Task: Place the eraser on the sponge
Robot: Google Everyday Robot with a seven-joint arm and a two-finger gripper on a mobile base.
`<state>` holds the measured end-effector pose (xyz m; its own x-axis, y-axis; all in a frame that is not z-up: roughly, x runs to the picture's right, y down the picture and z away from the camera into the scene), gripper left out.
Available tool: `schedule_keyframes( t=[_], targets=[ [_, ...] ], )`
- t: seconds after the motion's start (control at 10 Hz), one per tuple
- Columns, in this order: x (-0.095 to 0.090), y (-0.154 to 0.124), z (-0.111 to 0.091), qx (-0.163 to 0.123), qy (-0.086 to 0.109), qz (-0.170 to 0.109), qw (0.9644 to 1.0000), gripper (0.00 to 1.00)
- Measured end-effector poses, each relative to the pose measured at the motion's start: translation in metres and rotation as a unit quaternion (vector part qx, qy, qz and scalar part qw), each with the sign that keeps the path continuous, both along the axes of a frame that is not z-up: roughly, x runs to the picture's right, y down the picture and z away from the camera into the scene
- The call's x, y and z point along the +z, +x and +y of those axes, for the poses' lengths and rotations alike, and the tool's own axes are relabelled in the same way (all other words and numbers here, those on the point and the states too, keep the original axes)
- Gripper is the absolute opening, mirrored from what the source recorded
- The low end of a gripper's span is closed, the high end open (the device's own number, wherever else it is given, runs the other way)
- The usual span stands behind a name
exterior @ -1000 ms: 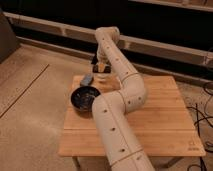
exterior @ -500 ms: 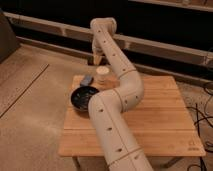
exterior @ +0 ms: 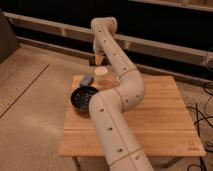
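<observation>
Pincer [exterior: 97,61] closed, high over tabletop [exterior: 165,115] rear edge. Eraser not seen; poss. inside grip. Sponge [exterior: 86,80] lies below pincer, slightly left. If eraser held: centre over sponge, lower vertically, clear cup [exterior: 101,76] directly beneath.

The right half of the table [exterior: 165,117] is bare from far edge to near edge. The arm [exterior: 120,107] slants across the left-middle. A black bowl [exterior: 81,97], a sponge [exterior: 86,80] and a capped cup [exterior: 101,76] crowd the far left corner. The closed gripper [exterior: 97,60] hangs above the far edge there.
</observation>
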<state>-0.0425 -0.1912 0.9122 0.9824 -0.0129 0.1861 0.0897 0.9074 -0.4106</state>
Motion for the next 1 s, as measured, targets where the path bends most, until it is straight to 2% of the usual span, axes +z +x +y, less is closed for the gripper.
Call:
schedule_keyframes(
  t=[0.1,0.2,0.3,0.5,0.6,0.7,0.8,0.9,1.0],
  targets=[
    [0.002,0.012,-0.001,0.0,0.001,0.013,0.9999,0.0],
    [0.005,0.036,0.0,0.006,0.0,0.035,0.9994,0.0],
    [0.007,0.074,0.001,0.02,-0.002,0.066,0.9976,0.0],
    [0.009,0.131,0.01,0.052,-0.012,0.114,0.992,0.0],
    [0.01,0.145,0.016,0.066,-0.021,0.13,0.9891,0.0],
    [0.01,0.142,0.018,0.07,-0.025,0.132,0.9884,0.0],
    [0.008,0.125,0.017,0.072,-0.029,0.118,0.9899,0.0],
    [0.002,0.092,0.012,0.07,-0.031,0.088,0.9931,0.0],
    [-0.005,0.071,0.006,0.063,-0.029,0.07,0.9951,0.0]
  ],
)
